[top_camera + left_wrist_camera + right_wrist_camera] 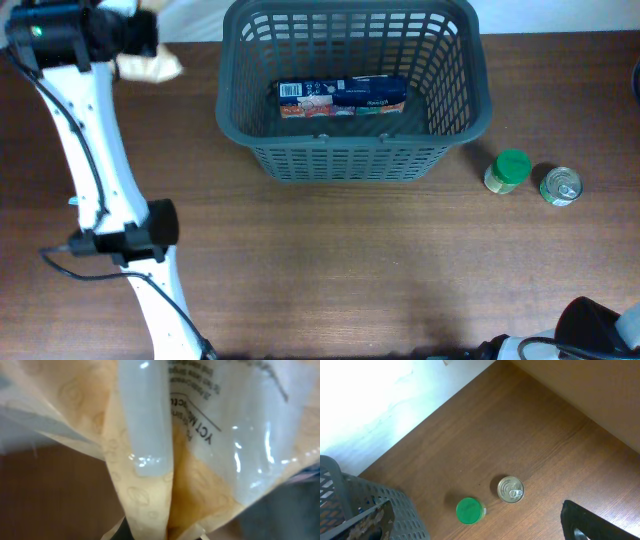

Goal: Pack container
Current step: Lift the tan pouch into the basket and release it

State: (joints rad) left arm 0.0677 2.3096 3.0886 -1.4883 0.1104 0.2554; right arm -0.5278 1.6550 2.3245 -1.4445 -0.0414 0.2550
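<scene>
Left gripper [137, 48] is clamped on a tan pouch [152, 66], which is held left of the container [352, 160], level with its far rim and well apart from it. In the left wrist view a pale translucent strip of the pouch's wrapping is seen beside its clear printed film; the print is too blurred to read in full. Right gripper [477, 521] is released: jaws are spread wide and nothing is gripped. The container is set at the far middle of the table [330, 270], with its far rim close to the table's back edge. One printed carton [342, 97] is laid flat and lengthwise on the grid floor toward the far wall; bare grid is left in front of it. A green-lidded jar [508, 170] is stood upright right of the container's near corner, near it but not touching. A tin can [560, 186] is stood just beside the jar, on the side away from the container. A broad stretch of bare wood is left in front of the container. Only the overhead view shows the carton and both arms. The right wrist view adds the can's pull-tab top and the table's edge beyond the jar and can, with a pale surface past it. The container's corner is caught there at lower left.
</scene>
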